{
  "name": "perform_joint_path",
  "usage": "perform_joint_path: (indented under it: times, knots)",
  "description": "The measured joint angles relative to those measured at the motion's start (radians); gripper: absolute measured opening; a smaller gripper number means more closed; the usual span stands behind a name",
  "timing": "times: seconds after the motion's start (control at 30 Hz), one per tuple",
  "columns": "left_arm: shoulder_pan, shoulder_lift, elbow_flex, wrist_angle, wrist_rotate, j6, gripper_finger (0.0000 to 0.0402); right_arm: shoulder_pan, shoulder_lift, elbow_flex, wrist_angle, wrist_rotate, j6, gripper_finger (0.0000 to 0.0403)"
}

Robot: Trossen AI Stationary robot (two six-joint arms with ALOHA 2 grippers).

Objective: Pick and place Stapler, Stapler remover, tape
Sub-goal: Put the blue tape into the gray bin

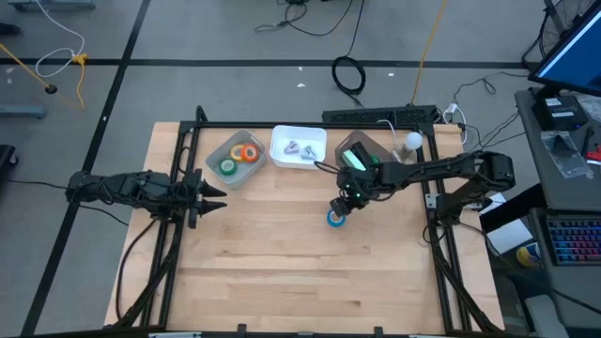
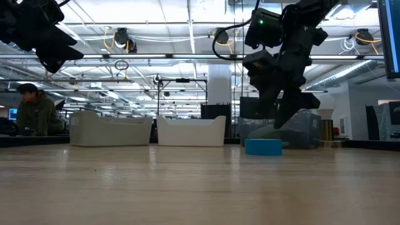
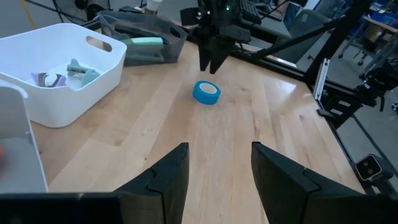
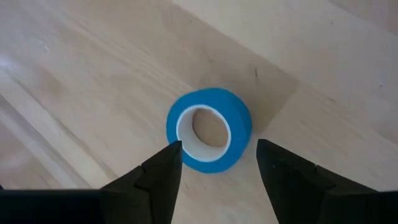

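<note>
The wooden table point(image 1: 300, 253) stands on a grey floor, with a black frame around it. The right arm reaches from the right side to the table's middle, and the right gripper point(image 1: 340, 207) points down with its fingers spread. The blue tape point(image 4: 209, 129) lies flat on the wood just under it, between the fingertips but not touched. The left gripper point(image 1: 214, 198) waits at the left edge, half open and empty. Behind stand a solid grey bin point(image 1: 214, 153) with the green, yellow and red-orange rolls, a white bin point(image 1: 281, 137), and a grey bin point(image 3: 121, 28).
</note>
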Motion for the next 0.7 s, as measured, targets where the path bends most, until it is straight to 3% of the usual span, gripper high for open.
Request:
perform_joint_path:
  times: [0.4,0.7]
  knots:
    - [0.000,0.000,0.000,0.000,-0.001,0.003,0.0173,0.002,0.001,-0.020,0.035,0.004,0.013,0.0195]
    - [0.000,0.002,0.000,0.006,-0.003,0.020,0.0173,0.002,0.087,-0.022,0.059,0.003,0.015,0.0194]
